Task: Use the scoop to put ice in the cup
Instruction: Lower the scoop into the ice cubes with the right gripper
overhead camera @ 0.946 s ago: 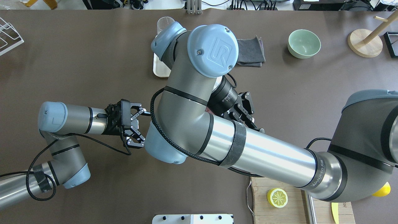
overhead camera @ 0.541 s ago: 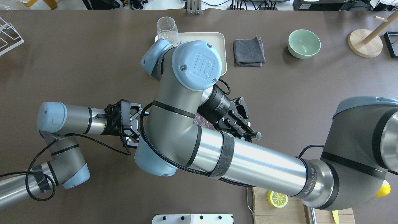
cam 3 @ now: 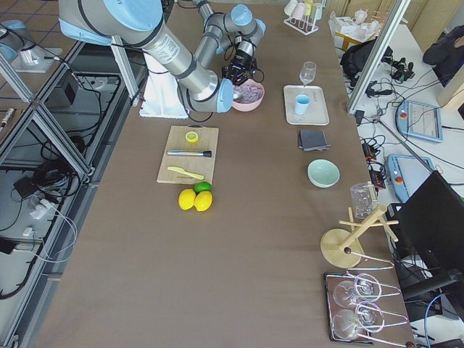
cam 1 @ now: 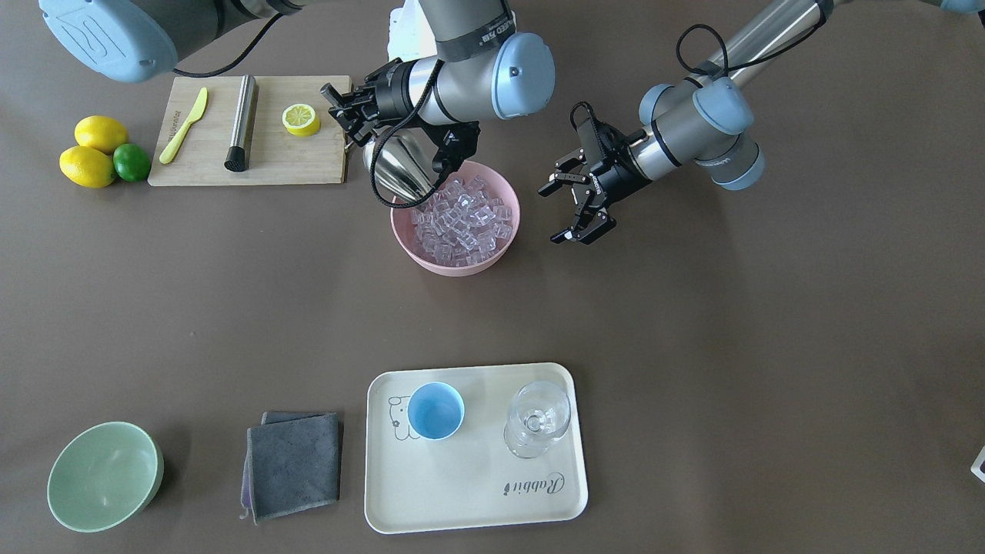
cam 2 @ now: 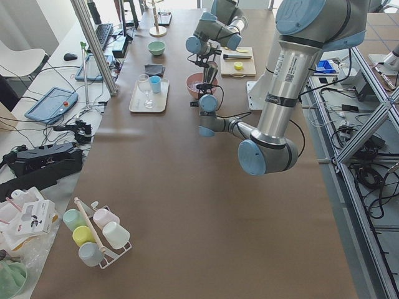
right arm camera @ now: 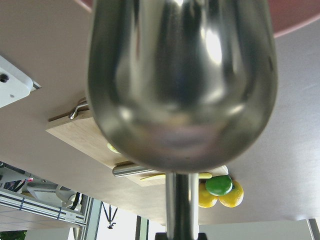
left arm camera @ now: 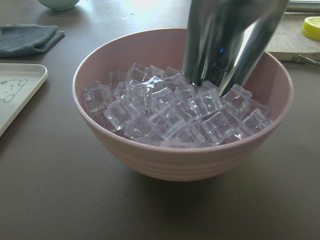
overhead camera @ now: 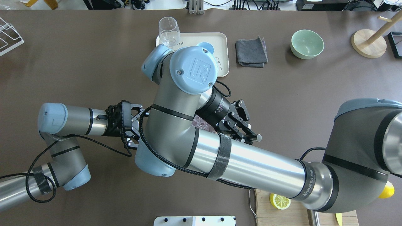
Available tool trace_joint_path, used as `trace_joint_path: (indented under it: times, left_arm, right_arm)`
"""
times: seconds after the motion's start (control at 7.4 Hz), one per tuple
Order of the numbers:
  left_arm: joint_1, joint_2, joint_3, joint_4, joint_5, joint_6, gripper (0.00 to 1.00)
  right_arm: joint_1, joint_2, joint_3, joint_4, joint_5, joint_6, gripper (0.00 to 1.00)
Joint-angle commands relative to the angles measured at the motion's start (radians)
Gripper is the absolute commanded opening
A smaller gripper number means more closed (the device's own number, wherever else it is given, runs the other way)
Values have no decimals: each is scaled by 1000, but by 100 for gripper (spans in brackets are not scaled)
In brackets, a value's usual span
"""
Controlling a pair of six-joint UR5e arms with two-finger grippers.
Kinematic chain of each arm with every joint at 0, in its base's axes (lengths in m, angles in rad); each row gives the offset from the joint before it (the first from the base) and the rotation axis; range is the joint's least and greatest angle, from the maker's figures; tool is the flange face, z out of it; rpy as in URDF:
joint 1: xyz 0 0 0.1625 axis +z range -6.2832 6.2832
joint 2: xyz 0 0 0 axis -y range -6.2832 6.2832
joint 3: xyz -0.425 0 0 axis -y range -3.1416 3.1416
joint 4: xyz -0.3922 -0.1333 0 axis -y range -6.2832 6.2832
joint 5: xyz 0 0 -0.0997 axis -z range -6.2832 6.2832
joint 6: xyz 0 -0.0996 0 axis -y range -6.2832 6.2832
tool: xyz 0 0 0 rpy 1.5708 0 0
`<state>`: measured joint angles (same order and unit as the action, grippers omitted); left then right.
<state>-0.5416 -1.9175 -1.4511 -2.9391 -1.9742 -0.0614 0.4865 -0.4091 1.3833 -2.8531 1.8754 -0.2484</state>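
The steel scoop (cam 1: 396, 173) is tilted mouth-down at the rim of a pink bowl (cam 1: 415, 250) full of clear ice cubes (cam 1: 462, 219). My right gripper (cam 1: 348, 123) is shut on the scoop's rod handle. In the left wrist view the scoop (left arm camera: 227, 45) touches the ice (left arm camera: 170, 112) at the bowl's far side. The right wrist view shows only the scoop's back (right arm camera: 180, 85). My left gripper (cam 1: 551, 215) is open and empty beside the bowl. The light-blue cup (cam 1: 435, 411) stands on a cream tray (cam 1: 477, 492). From overhead the cup (overhead camera: 208, 47) is partly hidden by my right arm.
A clear stemmed glass (cam 1: 537, 419) stands on the tray beside the cup. A grey cloth (cam 1: 295, 465) and a pale green bowl (cam 1: 104, 475) lie further along. A cutting board (cam 1: 262, 165) behind the pink bowl holds a steel cylinder (cam 1: 242, 121), a half lemon and a yellow knife.
My right arm's elbow has swung to the overhead view's left, uncovering the tray and part of the cup. The right gripper with the scoop has moved a little down. The left arm has not moved.
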Motion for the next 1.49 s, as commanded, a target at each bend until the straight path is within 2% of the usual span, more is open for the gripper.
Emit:
trace_joint_path:
  times: [0.0, 0.14, 0.54, 0.81, 1.08, 1.35]
  left_arm:
    - [-1, -1, 0, 0, 3, -2, 98]
    - [-1, -2, 0, 0, 3, -2, 98]
    - [-5, -5, 6, 8, 1, -2, 98]
    - [-6, -11, 6, 23, 1, 0, 98]
    - [-6, -18, 6, 38, 0, 0, 98]
    - [-6, -21, 6, 61, -2, 2, 98]
  right_arm:
    - [-3, 21, -81, 101, -4, 18, 0]
    - [-8, 19, -105, 156, -12, 44, 0]
    - [-28, -16, -92, 279, -36, 77, 0]
    - [-29, -100, 29, 345, -50, 77, 0]
    - [-29, -160, 87, 435, -79, 75, 0]
    - [-35, -183, 105, 486, -79, 72, 0]
